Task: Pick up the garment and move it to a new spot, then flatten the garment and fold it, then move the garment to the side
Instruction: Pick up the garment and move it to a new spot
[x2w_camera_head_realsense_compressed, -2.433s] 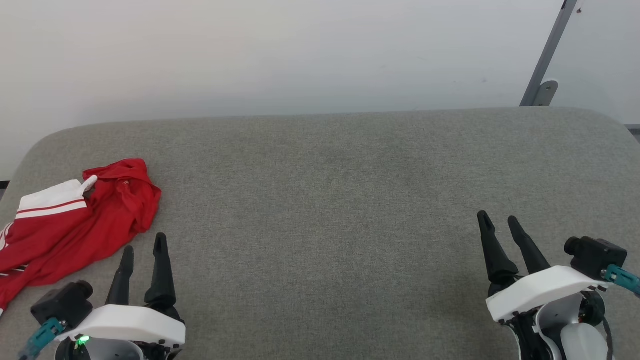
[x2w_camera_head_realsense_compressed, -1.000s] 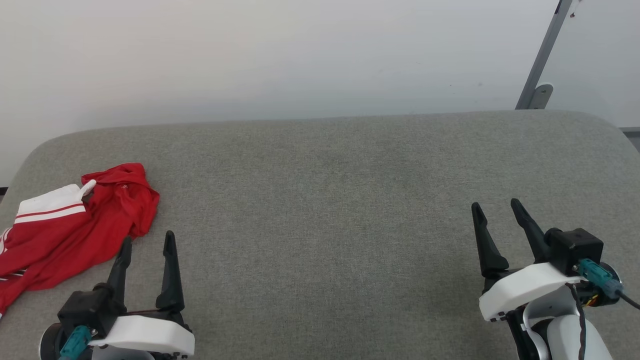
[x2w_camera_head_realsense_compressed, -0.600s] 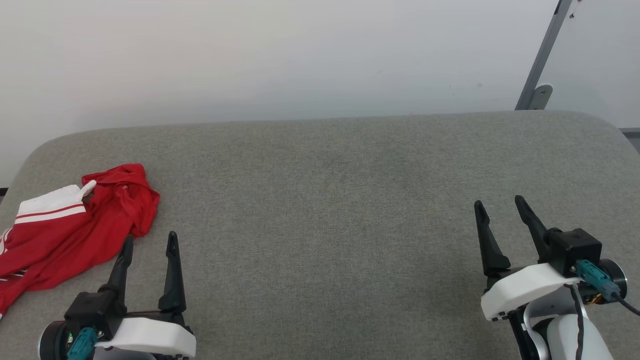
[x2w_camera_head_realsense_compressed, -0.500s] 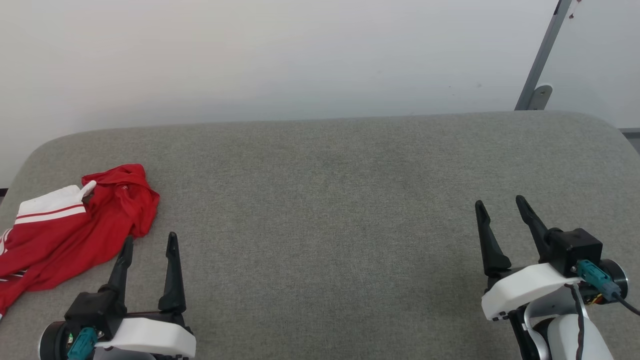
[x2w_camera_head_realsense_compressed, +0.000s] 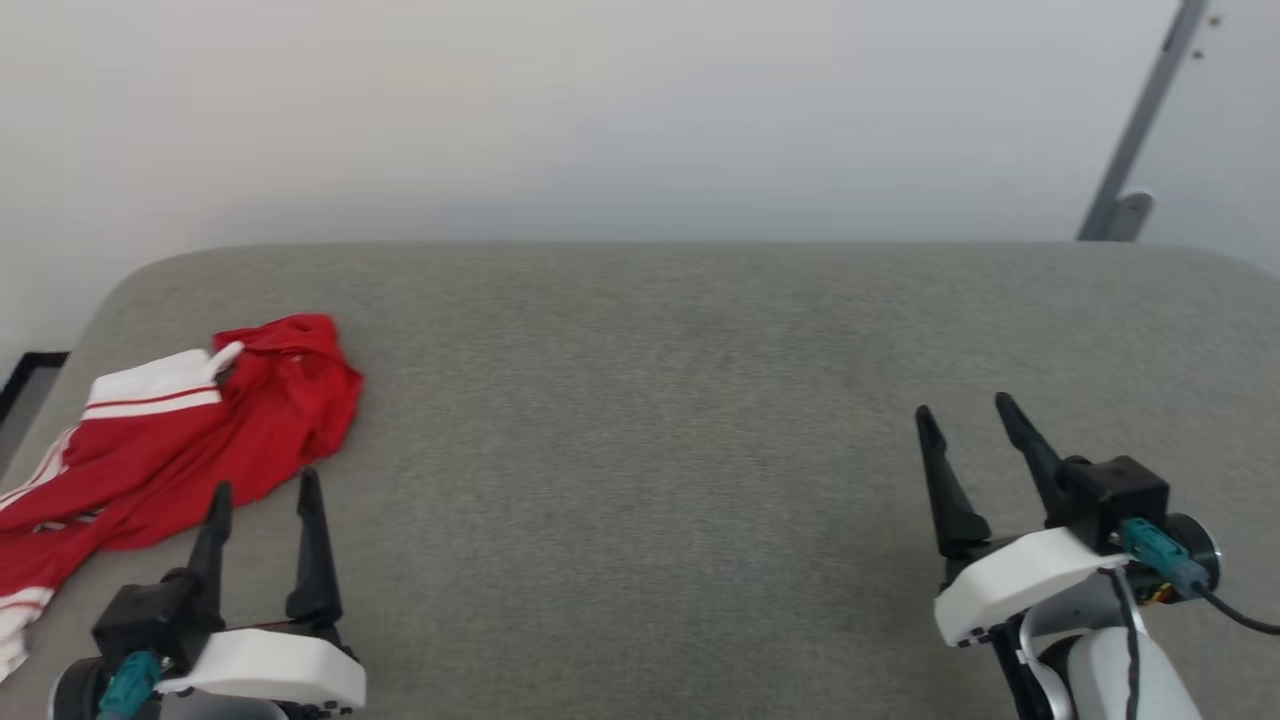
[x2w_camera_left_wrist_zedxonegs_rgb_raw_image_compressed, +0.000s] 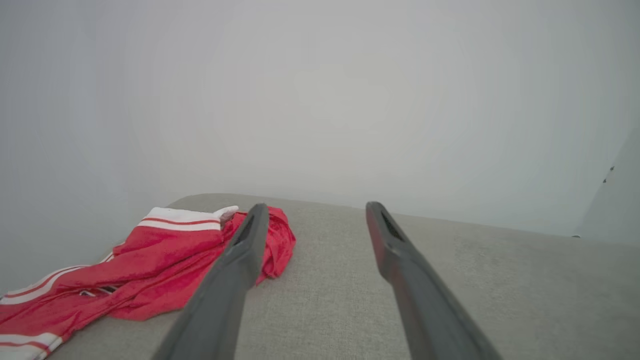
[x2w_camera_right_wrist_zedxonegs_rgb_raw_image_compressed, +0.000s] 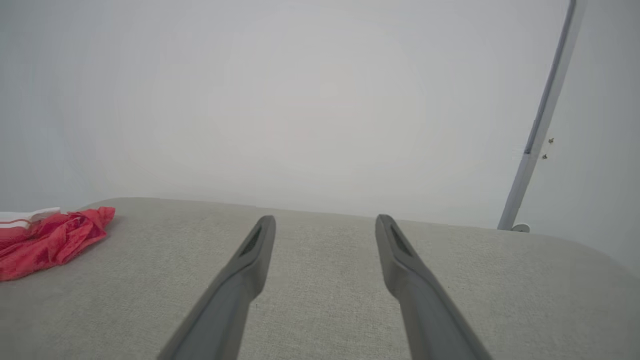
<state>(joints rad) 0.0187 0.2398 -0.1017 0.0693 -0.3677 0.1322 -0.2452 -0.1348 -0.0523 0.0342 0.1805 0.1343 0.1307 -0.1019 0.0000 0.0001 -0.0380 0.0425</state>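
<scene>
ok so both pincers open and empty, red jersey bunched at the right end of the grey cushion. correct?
Not quite: the red jersey lies bunched at the left end of the grey cushion, just ahead of the left pincer, as the head view shows. The rest stands: the left pincer and the right pincer are both open and empty.

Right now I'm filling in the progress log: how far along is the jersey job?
Done: nothing yet; the garment lies crumpled at the left end of the grey cushion. In hand: nothing; the left pincer is open beside it, the right pincer open far off. Left: pick up, move, flatten, fold, set aside.
</scene>
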